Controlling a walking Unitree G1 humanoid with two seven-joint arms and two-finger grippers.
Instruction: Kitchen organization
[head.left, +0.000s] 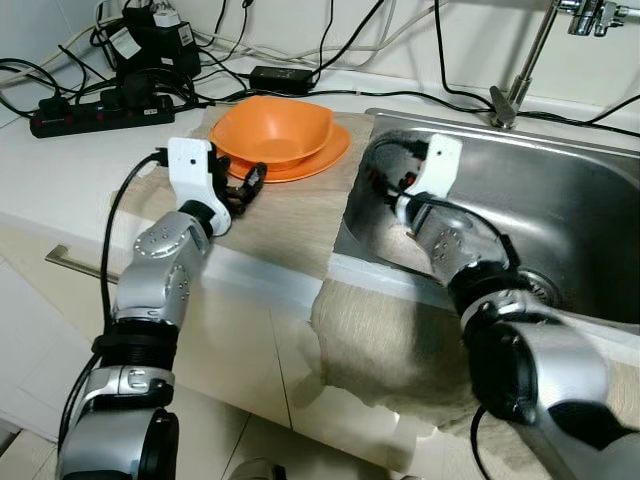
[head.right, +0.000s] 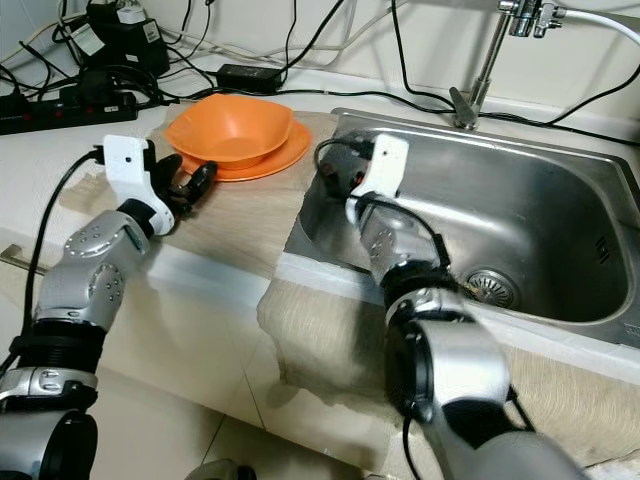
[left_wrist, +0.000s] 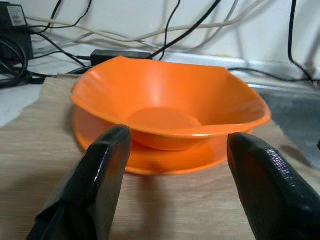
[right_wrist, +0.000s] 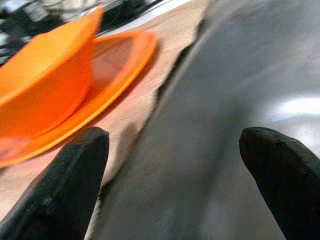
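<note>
- Orange bowl (head.left: 272, 128) nested on an orange plate (head.left: 322, 158) sits on the wood-grain countertop (head.left: 290, 220) in the left eye view, just left of the steel sink (head.left: 560, 210); the left gripper (head.left: 246, 186) hovers just short of the plate's near rim, fingers parted, while a power strip (head.left: 95, 115) and tangled cables lie behind.
- Right eye view: the right gripper (head.right: 335, 172) reaches over the sink's front edge, above the basin's left end — its fingers are hard to make out here — with the faucet (head.right: 480, 70) rising at the back wall.
- Left wrist view: two black fingers (left_wrist: 90, 185) stand well apart, framing bowl and plate without touching either.
- Right wrist view: somewhat blurred, fingers (right_wrist: 60, 190) spread wide over the sink wall, the orange pair close beside on the counter.
</note>
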